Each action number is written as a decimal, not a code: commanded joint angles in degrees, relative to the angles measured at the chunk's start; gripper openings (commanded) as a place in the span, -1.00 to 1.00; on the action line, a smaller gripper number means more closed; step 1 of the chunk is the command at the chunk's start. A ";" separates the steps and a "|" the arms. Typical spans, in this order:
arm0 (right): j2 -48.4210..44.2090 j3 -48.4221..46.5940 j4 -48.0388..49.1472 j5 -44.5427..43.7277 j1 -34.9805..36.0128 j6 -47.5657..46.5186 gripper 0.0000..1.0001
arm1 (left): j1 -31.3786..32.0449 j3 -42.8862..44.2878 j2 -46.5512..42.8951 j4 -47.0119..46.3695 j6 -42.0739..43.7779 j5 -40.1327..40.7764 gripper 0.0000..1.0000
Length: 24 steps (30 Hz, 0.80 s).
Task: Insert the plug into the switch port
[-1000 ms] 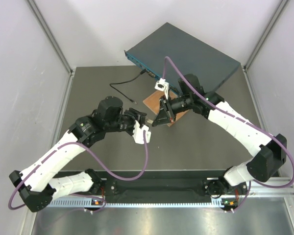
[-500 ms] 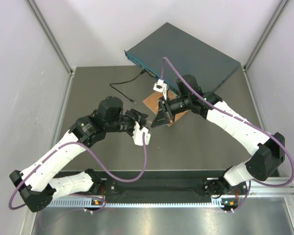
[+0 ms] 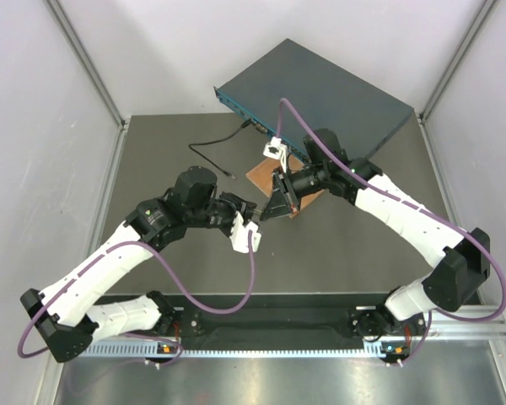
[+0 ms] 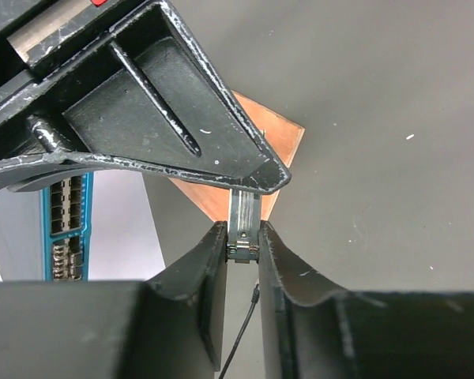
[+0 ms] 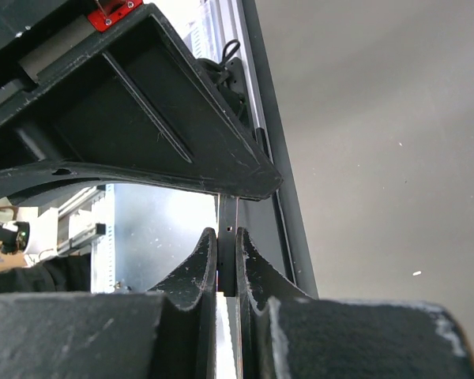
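The plug (image 4: 243, 229) is a small flat dark metal piece held above the table between both arms. My right gripper (image 5: 227, 241) is shut on one end of it (image 5: 227, 264). My left gripper (image 4: 243, 237) faces it tip to tip, and both of its fingers press on the plug's other end. From above, the two grippers meet at mid-table, left gripper (image 3: 250, 207) against right gripper (image 3: 270, 207). The switch (image 3: 320, 93) lies at the back, and its teal socket face (image 4: 63, 229) shows at the left of the left wrist view.
A thin brown wooden board (image 3: 274, 179) lies on the table just beyond the grippers, in front of the switch. A loose black cable (image 3: 211, 156) curls left of the board. Grey walls close in the left and right sides.
The left gripper's jaws have narrowed until they touch both sides of the plug. The left arm shifted slightly toward the right gripper. The right gripper kept its grip.
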State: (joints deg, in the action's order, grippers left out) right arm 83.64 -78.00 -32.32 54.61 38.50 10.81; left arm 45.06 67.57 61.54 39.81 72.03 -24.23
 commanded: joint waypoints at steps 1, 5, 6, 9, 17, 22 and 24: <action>-0.23 -1.81 2.43 2.08 0.79 0.27 -1.00 | 0.12 -0.33 0.16 -1.14 1.18 -2.14 -0.58; -0.05 -2.33 2.35 1.90 0.70 -0.08 -0.89 | 0.12 -0.42 -0.01 -0.70 -0.47 -2.49 -0.85; -0.14 -3.21 1.13 1.38 0.70 -1.22 -0.59 | 0.12 -0.51 -0.19 -0.70 -1.36 -2.93 -0.96; -0.31 -6.62 -1.16 -1.07 0.09 -4.73 -0.01 | 0.12 -0.51 -0.81 -0.79 -7.85 -2.67 -1.00; -1.80 -16.92 -4.08 -2.93 -8.44 -7.29 0.82 | -0.06 -3.31 -4.22 -7.00 -43.51 1.72 -1.00; -7.60 -16.84 0.23 -9.07 -13.61 -3.87 0.95 | -0.76 -6.22 -5.20 -12.82 -63.03 9.63 -1.00; -9.97 -15.44 0.41 -12.58 -18.69 -1.16 0.96 | -3.21 -5.44 -4.24 -14.32 -66.56 12.97 -1.00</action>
State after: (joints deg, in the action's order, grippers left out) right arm 78.87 -93.08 -35.38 47.37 25.06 6.61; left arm 44.12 61.60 57.10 33.01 20.45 -17.56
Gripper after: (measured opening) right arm 0.975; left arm 0.239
